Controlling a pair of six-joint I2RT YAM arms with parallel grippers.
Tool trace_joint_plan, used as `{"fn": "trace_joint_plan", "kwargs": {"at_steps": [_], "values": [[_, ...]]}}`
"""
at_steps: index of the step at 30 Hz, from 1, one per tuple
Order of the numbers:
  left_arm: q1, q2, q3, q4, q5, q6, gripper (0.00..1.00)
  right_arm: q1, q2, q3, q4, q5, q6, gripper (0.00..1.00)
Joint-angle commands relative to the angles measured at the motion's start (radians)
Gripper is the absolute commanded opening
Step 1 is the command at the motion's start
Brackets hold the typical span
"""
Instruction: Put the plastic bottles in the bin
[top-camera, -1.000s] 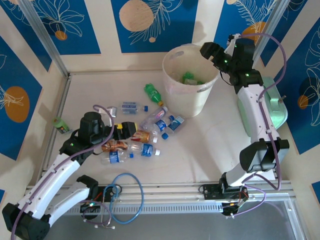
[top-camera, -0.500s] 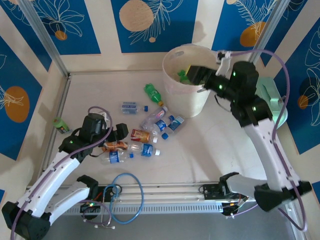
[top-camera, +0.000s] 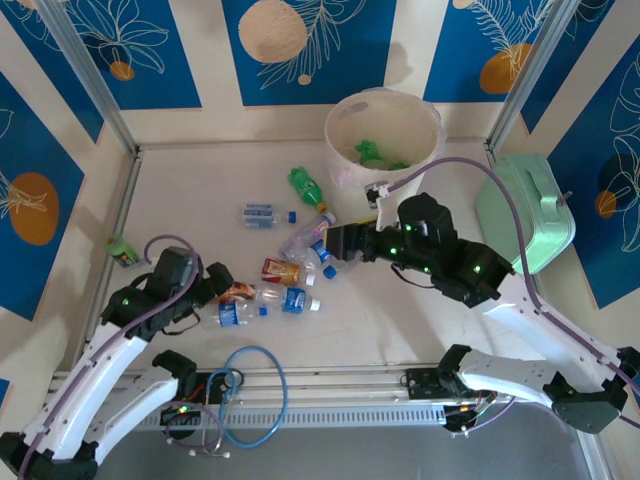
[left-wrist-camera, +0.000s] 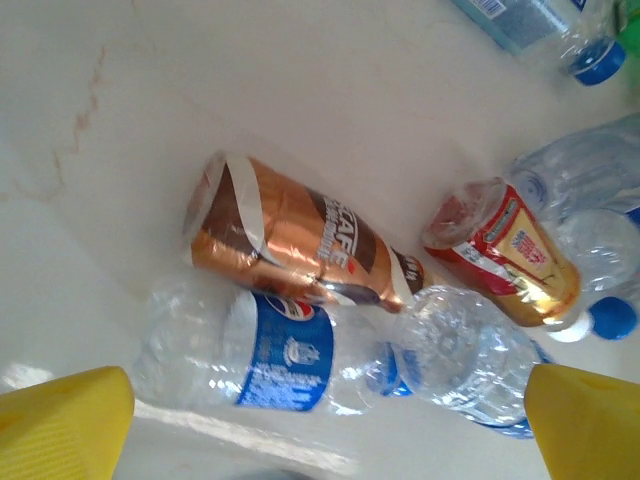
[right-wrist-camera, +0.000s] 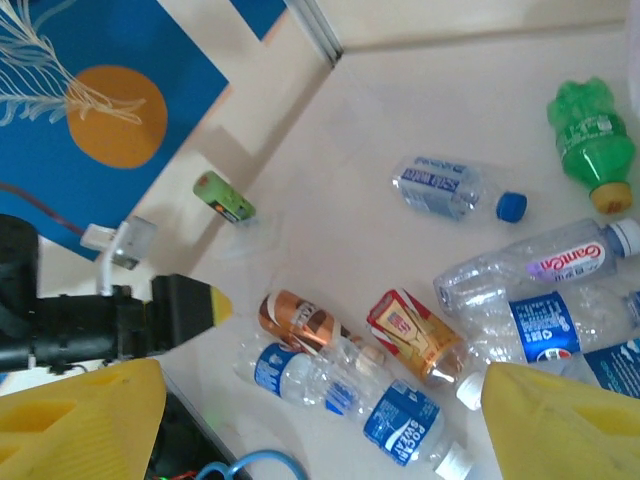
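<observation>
The bin (top-camera: 385, 150) stands at the back with green bottles inside. Several plastic bottles (top-camera: 300, 250) lie scattered on the table in front of it. My left gripper (top-camera: 220, 279) is open and well above a clear blue-labelled bottle (left-wrist-camera: 260, 360), which lies below its yellow fingertips (left-wrist-camera: 65, 420) without being gripped. A copper-wrapped bottle (left-wrist-camera: 300, 240) and an orange-labelled bottle (left-wrist-camera: 505, 255) lie just beyond it. My right gripper (top-camera: 338, 243) hangs open and empty above the cluster. In its wrist view my right gripper (right-wrist-camera: 320, 420) looks down on the blue-labelled bottles (right-wrist-camera: 400, 420) and a green bottle (right-wrist-camera: 590, 135).
A mint-green case (top-camera: 525, 210) sits at the right edge. A small green item (top-camera: 122, 250) lies by the left wall. A blue cable loop (top-camera: 250, 390) rests at the near rail. A metal frame borders the table on the left and back.
My right arm swung from above the bin down and left to the bottle cluster, gripper empty. My left gripper drew back slightly toward the near left, staying open.
</observation>
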Motion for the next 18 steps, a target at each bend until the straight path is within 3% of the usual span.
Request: {"fn": "trace_joint_plan", "kwargs": {"at_steps": [1,5,8,14,18], "values": [[-0.006,-0.077,-0.069,-0.067,0.086,-0.243,1.00,0.015,-0.003,-0.006,0.010,0.076,0.005,0.83],[-0.006,-0.041,-0.065,-0.081,0.069,-0.264,0.94,0.014,0.000,-0.023,0.036,0.083,0.019,0.83],[-0.007,-0.002,-0.083,-0.066,0.077,-0.267,0.81,0.012,0.011,-0.022,0.030,0.078,0.026,0.83],[-0.010,0.020,-0.161,-0.049,0.079,-0.342,0.78,0.012,0.002,-0.044,0.020,0.092,0.045,0.83],[-0.013,0.048,-0.200,-0.011,0.079,-0.358,0.82,0.012,-0.001,-0.050,0.023,0.092,0.050,0.83]]}}
